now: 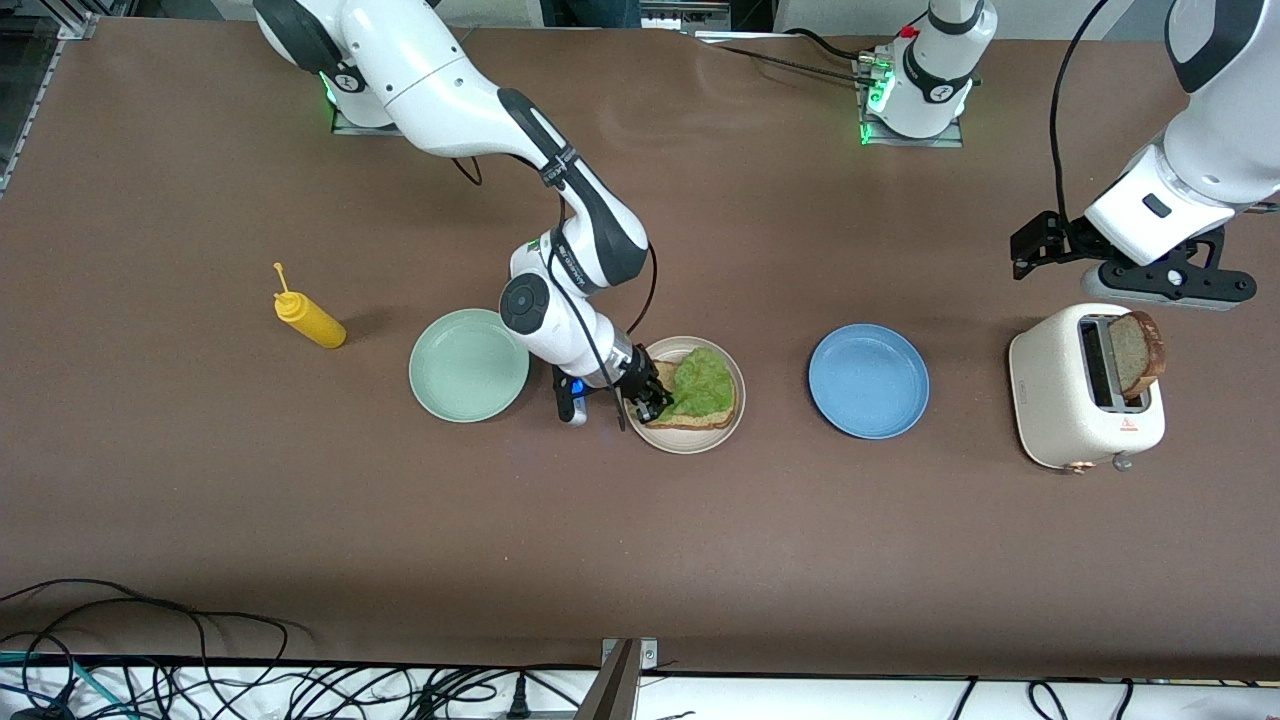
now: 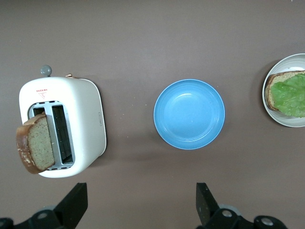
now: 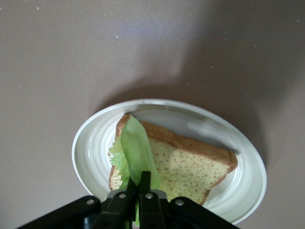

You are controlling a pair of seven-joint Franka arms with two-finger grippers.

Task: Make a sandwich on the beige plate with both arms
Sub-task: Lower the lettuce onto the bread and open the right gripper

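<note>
- We find the round, pale beige plate (image 1: 690, 440) near the middle of the brown desk (image 1: 300, 520), between the mint-green round plate (image 1: 468, 365) and the blue round plate (image 1: 868, 380).
- On the beige plate lies one square tan bread slice with a dark crust (image 1: 700, 414), and a ruffled green lettuce leaf (image 1: 704, 382) rests on top of it.
- The right arm's black two-finger hand (image 1: 647, 398) is low over the edge of the beige plate toward the mint-green plate. In the right wrist view its fingers (image 3: 145, 186) are pressed together, pinching the edge of the lettuce leaf.
- The left arm's black hand (image 1: 1180, 275) hovers above the desk just beside the white two-slot toaster (image 1: 1070, 405), at the left arm's end of the desk. In the left wrist view its fingers (image 2: 206, 200) are spread wide and hold nothing.
- A second tan bread slice with a dark crust (image 1: 1137, 352) stands upright in one toaster slot, protruding well above the top.
- A yellow squeeze bottle (image 1: 308, 318) lies tilted toward the right arm's end of the desk, well apart from the plates.
</note>
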